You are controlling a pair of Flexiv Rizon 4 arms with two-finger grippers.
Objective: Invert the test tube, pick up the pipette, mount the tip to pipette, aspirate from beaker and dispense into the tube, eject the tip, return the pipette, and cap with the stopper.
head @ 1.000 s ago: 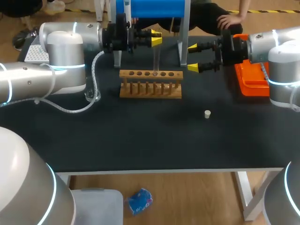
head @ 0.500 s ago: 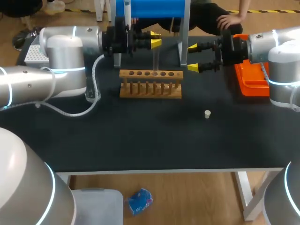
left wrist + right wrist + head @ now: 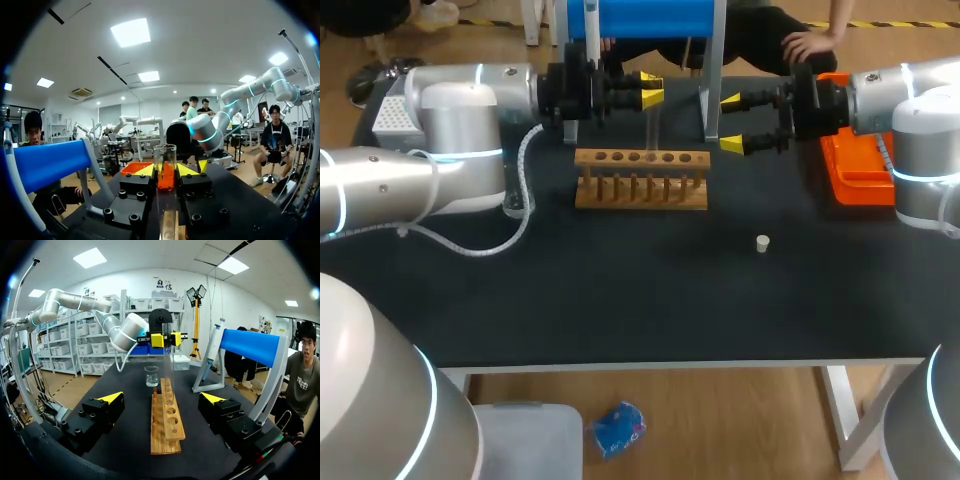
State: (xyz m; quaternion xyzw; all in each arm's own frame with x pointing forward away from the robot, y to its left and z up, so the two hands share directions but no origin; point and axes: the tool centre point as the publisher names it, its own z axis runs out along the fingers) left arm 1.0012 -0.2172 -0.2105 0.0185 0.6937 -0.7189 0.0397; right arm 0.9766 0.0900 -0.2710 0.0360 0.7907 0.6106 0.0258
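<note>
Wooden rack (image 3: 640, 185) is mid-table. My L gripper (image 3: 651, 88) pinches the test tube (image 3: 653, 125) upright over the rack's rear row. R gripper (image 3: 731, 122) is spread wide w/ nothing in it, right of rack. Blue stand (image 3: 640, 18) crowds in behind rack. Stopper (image 3: 762, 242) lies front-right of rack, beaker (image 3: 151, 375) off its left end.

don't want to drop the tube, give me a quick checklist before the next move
1. Grip: left gripper shut on test tube: ok.
2. Pose: test tube upright above wooden rack: ok.
3. Clearance: tube's lower end free of the rack's holes: cannot tell.
4. Other arm: right gripper open, apart from the tube: ok.
5. Later step: stopper lying on table, away from the rack: ok.
</note>
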